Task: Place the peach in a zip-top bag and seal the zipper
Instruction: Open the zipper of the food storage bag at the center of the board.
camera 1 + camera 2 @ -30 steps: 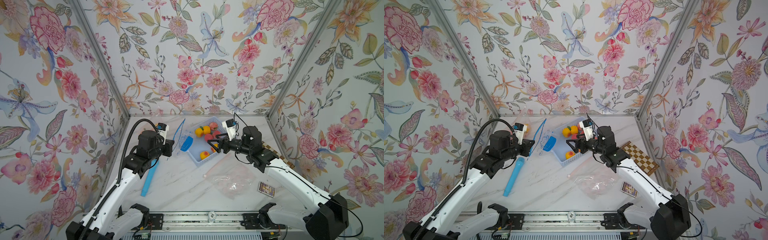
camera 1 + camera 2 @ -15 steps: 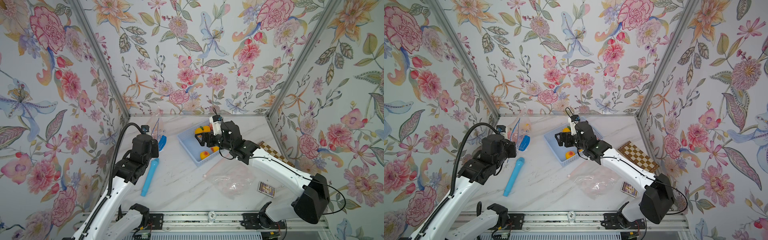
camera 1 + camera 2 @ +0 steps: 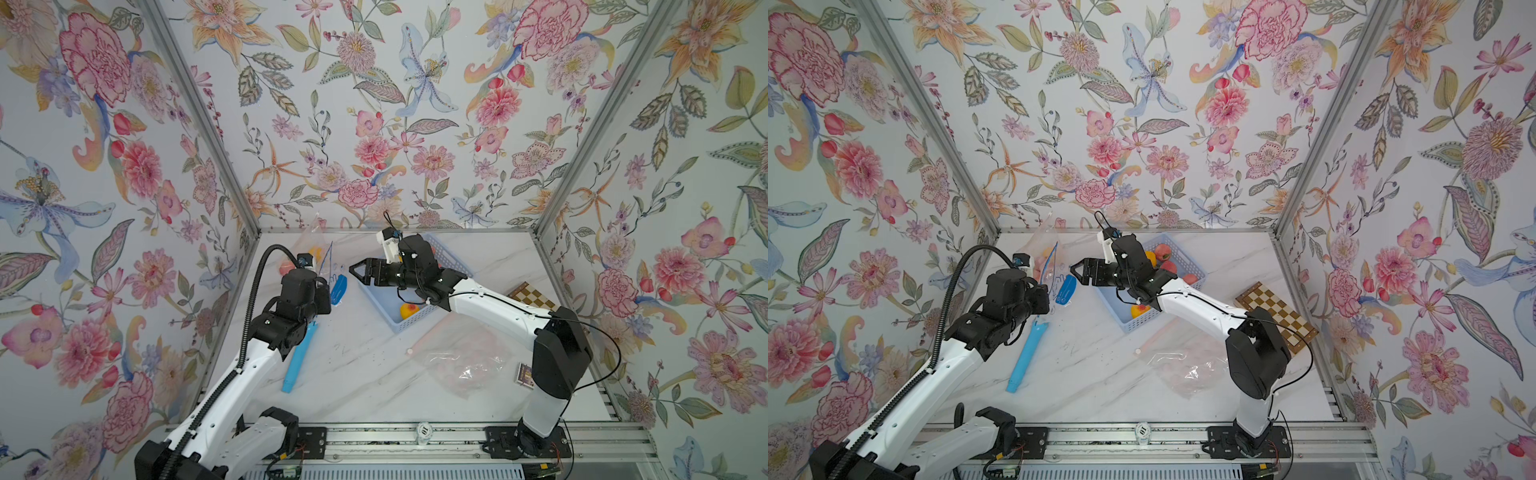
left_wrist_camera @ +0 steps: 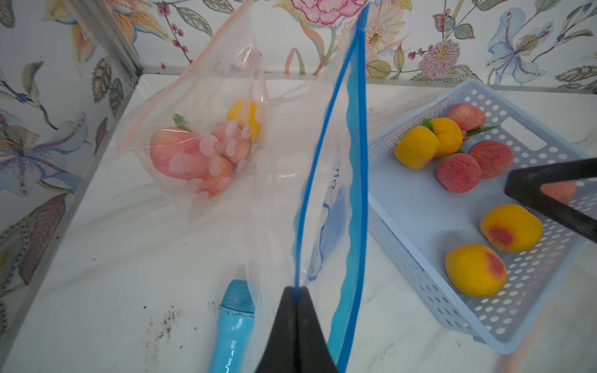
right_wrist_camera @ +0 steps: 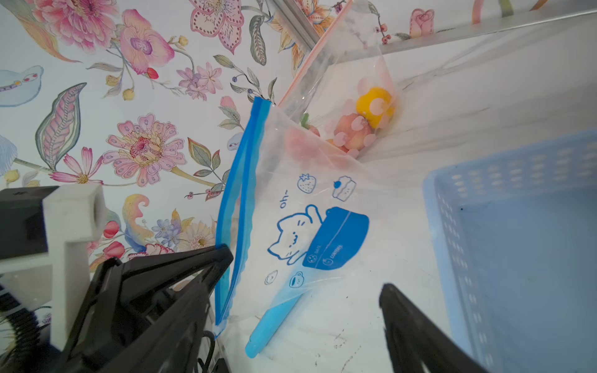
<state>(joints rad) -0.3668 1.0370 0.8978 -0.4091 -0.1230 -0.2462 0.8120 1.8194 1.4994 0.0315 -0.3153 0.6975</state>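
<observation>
There are 3 clear bags here. The left pincer point(image 4: 294, 290) is pinched tight on the zip edge of the blue-zip bag point(image 4: 332, 181) and holds it upright, left of centre in both top views. A pink-zip bag point(image 4: 200, 97) leans in the far left corner with several fruits inside; I can't count them exactly. A crumpled bag point(image 3: 465, 365) lies flat at lower right.

The right pincer point(image 3: 358, 271) is spread wide, holds nothing, and hovers just beside the blue-zip bag, at the edge of the 1 blue basket point(image 4: 407, 268). The wrist view shows 8 peaches point(image 4: 510, 227) in that basket, 1 of them half hidden.

There is also 1 blue toy microphone point(image 3: 297, 361), 1 chessboard point(image 3: 1279, 316) and 1 small card box point(image 3: 524, 374).

The bench point(image 3: 353, 386) is white marble, with flowered wallpaper point(image 3: 374, 104) on 3 sides.
</observation>
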